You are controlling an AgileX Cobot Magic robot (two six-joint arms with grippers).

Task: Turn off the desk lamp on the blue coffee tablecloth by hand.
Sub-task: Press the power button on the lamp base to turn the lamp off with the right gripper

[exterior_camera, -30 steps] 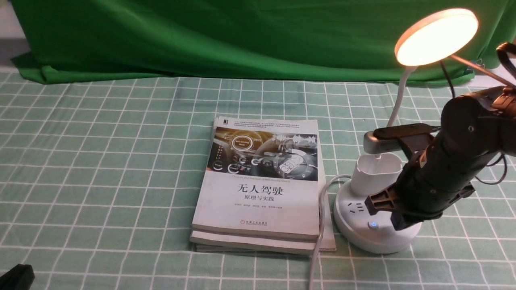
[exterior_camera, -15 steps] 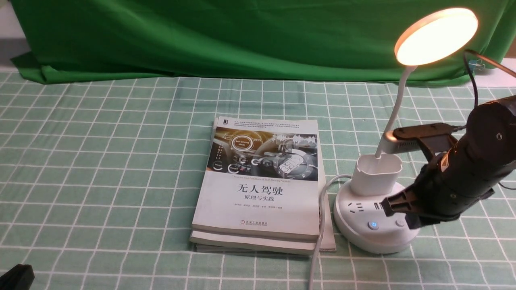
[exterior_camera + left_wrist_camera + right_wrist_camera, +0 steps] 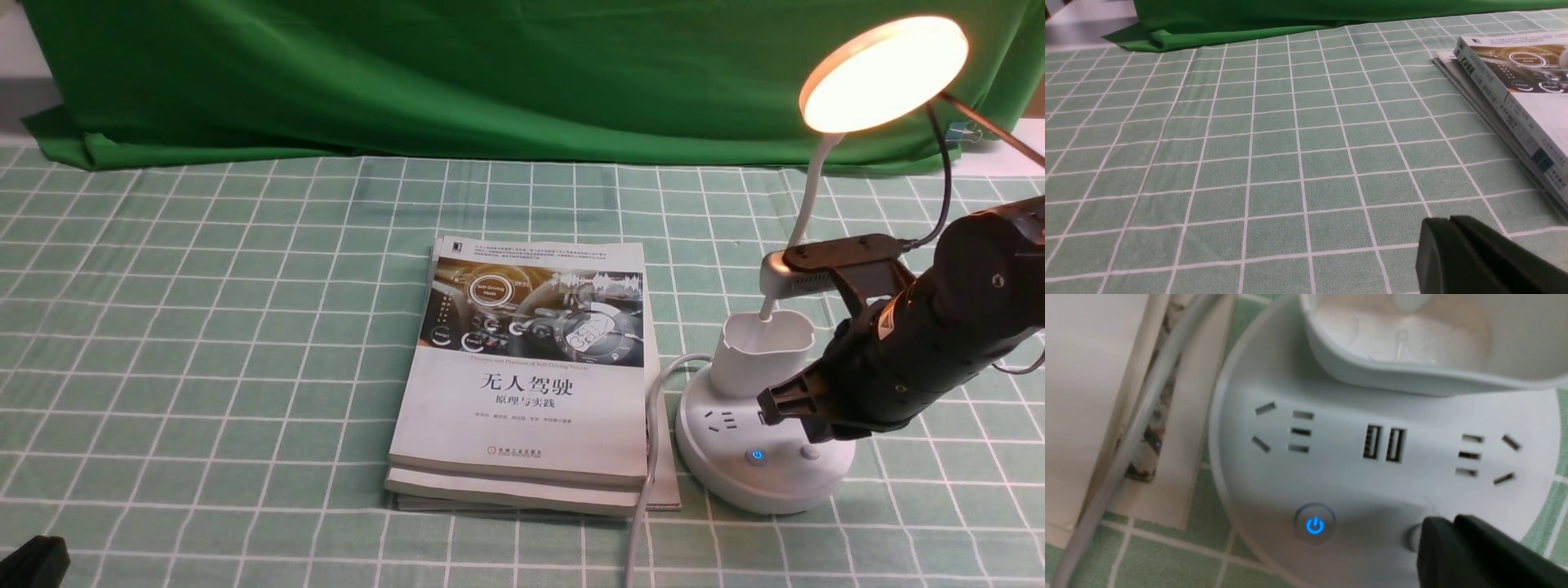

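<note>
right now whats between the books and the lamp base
The pale cable, lying over the books' edge, then a strip of tablecloth before the lamp base; the right wrist view shows it.

We log the tablecloth (image 3: 245, 327) as muted blue-green under a white grid of squares; backdrop cloth (image 3: 490, 73), plain deep green. Desk lamp (image 3: 759, 465): white body, its disc head (image 3: 886, 73) glowing warm cream-white, one button (image 3: 1314, 525) marked bright blue. Cable (image 3: 652, 425), pale grey. Top book (image 3: 522, 408): white cover, dark brown-and-black picture band, black lettering. Right pincer (image 3: 816, 433), black.
</note>
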